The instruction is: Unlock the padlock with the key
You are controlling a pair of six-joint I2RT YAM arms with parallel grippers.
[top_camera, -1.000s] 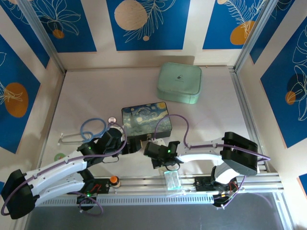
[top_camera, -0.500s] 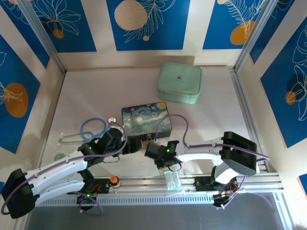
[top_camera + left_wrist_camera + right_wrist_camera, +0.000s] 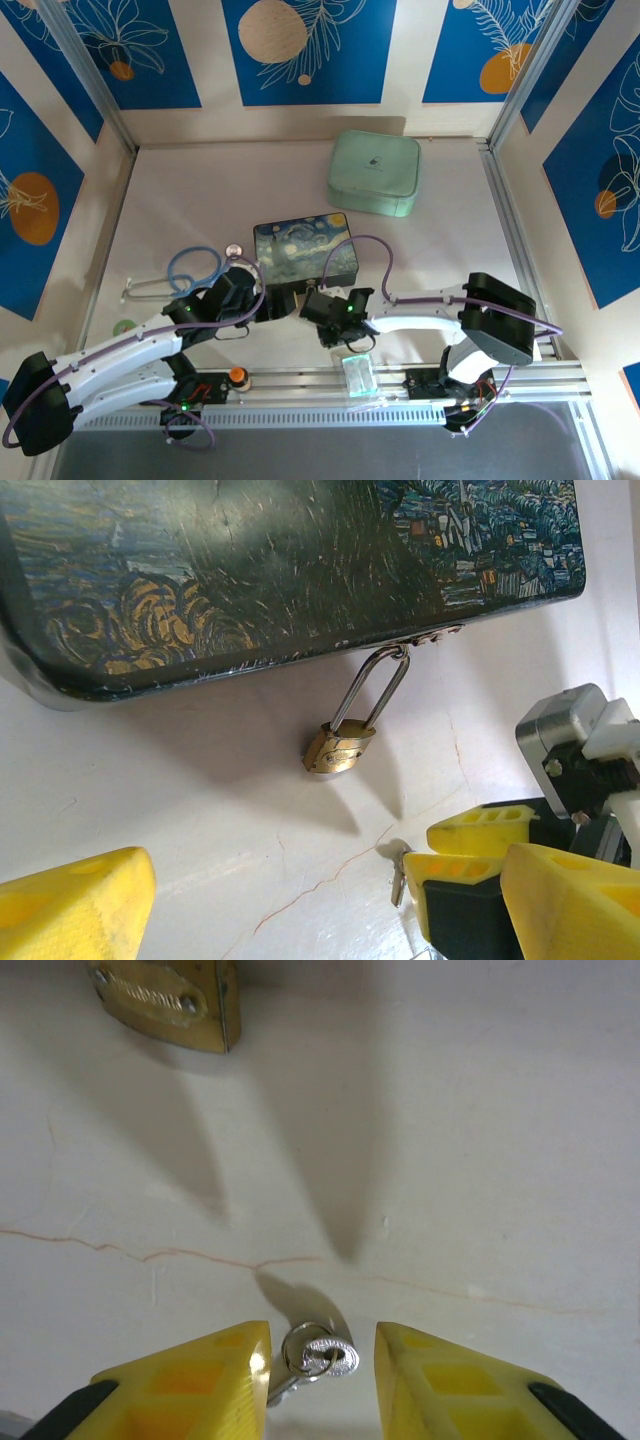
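"Beside the starry-night tin, why is the brass padlock lying like that?"

"Its shackle is hooked through the tin's clasp, shut, so the body rests tilted on the white table"

"And the key?"

"Flat on the table just short of the lock, between the fingers of the right gripper, which stand apart and pinch nothing. Nearby the left gripper gapes wide, empty, probably there to steady the lock"

Dark starry-night painted rectangular tin mid-way across white table; pale mint rounded-square case well behind; blue-tubed stethoscope near tin's left.
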